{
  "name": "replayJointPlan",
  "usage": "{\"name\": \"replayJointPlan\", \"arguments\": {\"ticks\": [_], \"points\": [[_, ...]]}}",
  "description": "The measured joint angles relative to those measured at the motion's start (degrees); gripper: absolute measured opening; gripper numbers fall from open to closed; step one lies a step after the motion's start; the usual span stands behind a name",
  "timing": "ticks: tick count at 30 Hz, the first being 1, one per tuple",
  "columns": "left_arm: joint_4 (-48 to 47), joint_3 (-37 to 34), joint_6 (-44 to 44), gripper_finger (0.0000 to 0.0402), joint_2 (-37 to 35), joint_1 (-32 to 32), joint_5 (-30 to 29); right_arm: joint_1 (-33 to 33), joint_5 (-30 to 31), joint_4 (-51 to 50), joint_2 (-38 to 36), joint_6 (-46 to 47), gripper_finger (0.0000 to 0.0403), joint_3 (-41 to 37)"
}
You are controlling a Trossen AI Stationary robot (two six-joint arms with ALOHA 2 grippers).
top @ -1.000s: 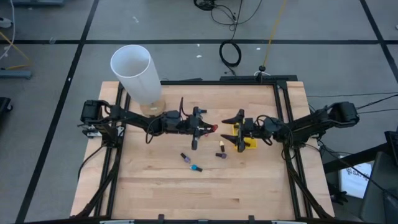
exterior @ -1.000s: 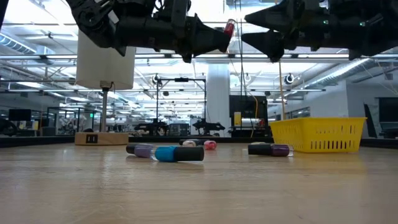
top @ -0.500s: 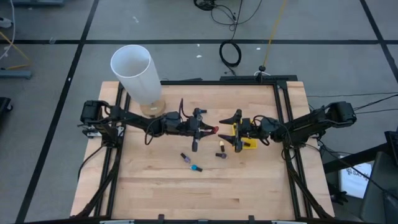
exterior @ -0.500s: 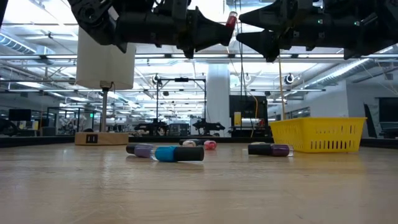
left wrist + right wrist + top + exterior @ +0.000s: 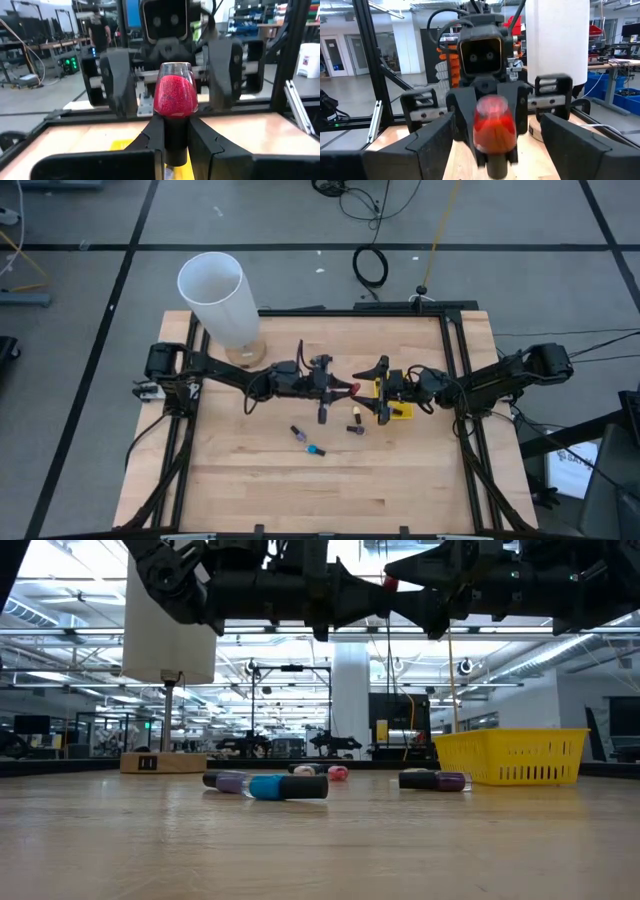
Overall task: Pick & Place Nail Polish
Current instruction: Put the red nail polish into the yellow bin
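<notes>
My left gripper (image 5: 338, 388) is shut on a red nail polish bottle (image 5: 350, 388), high above the middle of the table; the bottle also shows in the low view (image 5: 390, 584) and the left wrist view (image 5: 175, 95). My right gripper (image 5: 368, 391) faces it, open, its fingers (image 5: 422, 145) standing on either side of the bottle's red end (image 5: 492, 125) without touching it. Purple (image 5: 298, 433), teal (image 5: 316, 450), dark purple (image 5: 354, 429) and yellow (image 5: 355, 415) bottles lie on their sides on the table. My left gripper pinches the red bottle's dark cap (image 5: 175, 142) between its two fingers. The fingers lie level and point toward the table's right. The bottle sticks out beyond the fingertips, red glass end foremost, lifted clear of the table.
A yellow square bin (image 5: 398, 405) stands on the table under my right gripper, and it shows in the low view (image 5: 515, 755). A big white cylinder (image 5: 218, 300) stands at the far left. More small bottles lie behind the teal one (image 5: 338, 773).
My left gripper has gone toward the table's right edge with the red bottle, which stays level and clear of the table. The bottle's red end has come up to my right gripper's open fingers. My right gripper has kept almost still.
</notes>
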Motion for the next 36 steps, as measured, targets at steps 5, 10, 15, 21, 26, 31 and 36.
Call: {"name": "replayJointPlan", "arguments": {"ticks": [5, 10, 15, 21, 26, 31, 36], "points": [[-0.2, 0.0, -0.2, 0.0037, -0.1, 0.0, 0.1, 0.0, 0.0, 0.1, 0.0, -0.3, 0.0261, 0.0], [-1.8, 0.0, -0.5, 0.0037, -0.1, 0.0, -0.2, 0.0, -0.1, 0.2, 0.0, -0.3, 0.0219, 0.0], [-1.5, 0.0, -0.5, 0.0037, -0.1, 0.0, -0.3, 0.0, -1.5, 0.1, 0.0, -0.3, 0.0165, 0.0], [-1.6, 0.0, -0.5, 0.0037, -0.1, 0.0, 0.0, -0.1, -2.8, 0.0, 0.0, -0.6, 0.0107, 0.0], [-1.8, 0.0, -0.8, 0.0037, -0.1, 0.0, 0.0, -0.1, -2.8, -0.4, 0.0, -1.0, 0.0104, 0.0], [-1.8, 0.0, -1.5, 0.0056, -0.1, 0.0, -0.5, -0.1, -2.8, -0.7, 0.0, -0.9, 0.0104, 0.0], [-1.8, 0.0, -1.8, 0.0118, -0.1, -0.7, -5.0, -0.1, -2.6, -1.2, 0.0, -0.9, 0.0104, 0.0]]}}
